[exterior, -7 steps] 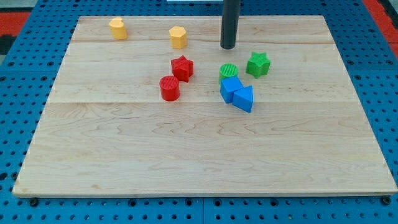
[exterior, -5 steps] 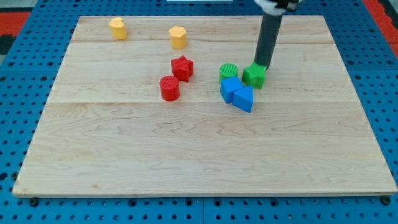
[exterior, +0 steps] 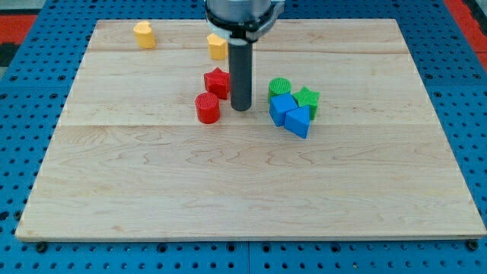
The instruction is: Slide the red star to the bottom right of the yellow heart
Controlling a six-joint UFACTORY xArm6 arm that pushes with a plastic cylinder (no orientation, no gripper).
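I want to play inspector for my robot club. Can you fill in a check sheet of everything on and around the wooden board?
Surface: pale wooden board, lying flat.
Job's things: red star near the top middle; two yellow blocks toward the view's top, one at the left, one partly behind the rod; which is the heart cannot be told.
Clutter: red cylinder; green cylinder, green star and two blue blocks bunched together.
Grippers: none; my tip is just right of the red star.
Cables: nothing seen.
Surroundings: blue pegboard, red at the top corners.
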